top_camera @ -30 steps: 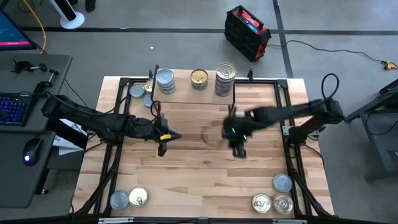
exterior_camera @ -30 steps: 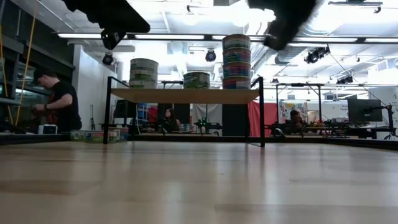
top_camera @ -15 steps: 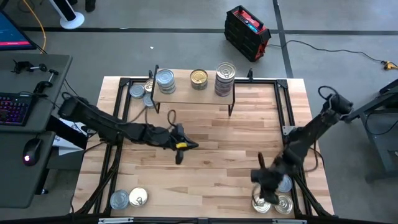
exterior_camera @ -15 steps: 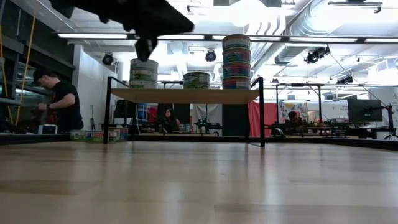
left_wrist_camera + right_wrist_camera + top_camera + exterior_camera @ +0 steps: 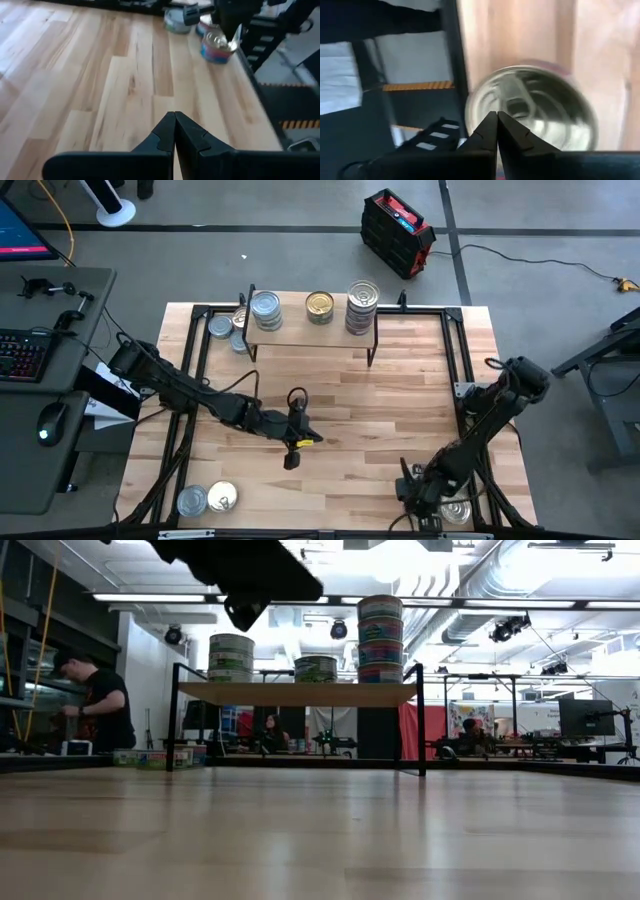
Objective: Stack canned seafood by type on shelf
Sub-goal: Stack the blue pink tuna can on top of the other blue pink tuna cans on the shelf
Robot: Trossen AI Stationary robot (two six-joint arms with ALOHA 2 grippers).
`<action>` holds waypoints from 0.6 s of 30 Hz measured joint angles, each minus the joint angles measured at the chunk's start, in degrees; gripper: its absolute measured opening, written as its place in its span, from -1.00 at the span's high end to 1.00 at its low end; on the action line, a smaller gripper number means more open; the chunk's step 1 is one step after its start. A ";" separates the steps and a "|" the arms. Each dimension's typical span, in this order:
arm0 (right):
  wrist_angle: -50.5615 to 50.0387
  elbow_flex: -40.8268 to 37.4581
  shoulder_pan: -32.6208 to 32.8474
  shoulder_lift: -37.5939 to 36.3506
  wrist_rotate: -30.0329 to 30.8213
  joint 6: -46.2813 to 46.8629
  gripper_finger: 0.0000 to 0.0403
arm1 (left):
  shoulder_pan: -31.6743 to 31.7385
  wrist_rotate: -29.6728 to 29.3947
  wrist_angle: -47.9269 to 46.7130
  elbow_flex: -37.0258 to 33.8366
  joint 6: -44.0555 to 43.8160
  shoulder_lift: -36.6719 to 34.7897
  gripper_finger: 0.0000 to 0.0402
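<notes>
**Right arm down at the near-right tins, fingers pinched on nothing**

Your right gripper [image 5: 412,492] has swung from mid-table to the near right corner and clenched shut above a pull-tab tin [image 5: 530,107], without holding it; you must reopen before grasping. Your left gripper [image 5: 291,461], also clenched and empty, has drifted toward mid-table. Two more tins [image 5: 208,499] wait at the near left corner. Farther off, the shelf [image 5: 310,323] carries three sorted stacks, the right stack [image 5: 362,306] tallest, and loose cans [image 5: 222,327] sit just beside its left end. The shelf's black legs crowd any low approach.
</notes>
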 joint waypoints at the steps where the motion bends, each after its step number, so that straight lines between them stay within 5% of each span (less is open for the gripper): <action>1: -0.88 0.84 -0.30 1.07 0.00 -0.26 1.00 | -0.18 -0.07 -0.64 0.00 0.49 0.00 1.00; 7: -4.94 6.48 -4.12 7.28 0.19 -3.81 1.00 | -3.43 -0.69 -1.66 -0.02 3.53 0.00 1.00; 13: -6.22 14.83 -12.33 11.55 12.97 -13.27 1.00 | -9.04 -5.94 -1.43 -0.09 6.69 1.43 1.00; 18: -4.74 22.50 -19.89 16.17 17.60 -22.81 1.00 | -10.66 -7.46 0.69 -0.10 6.71 5.35 1.00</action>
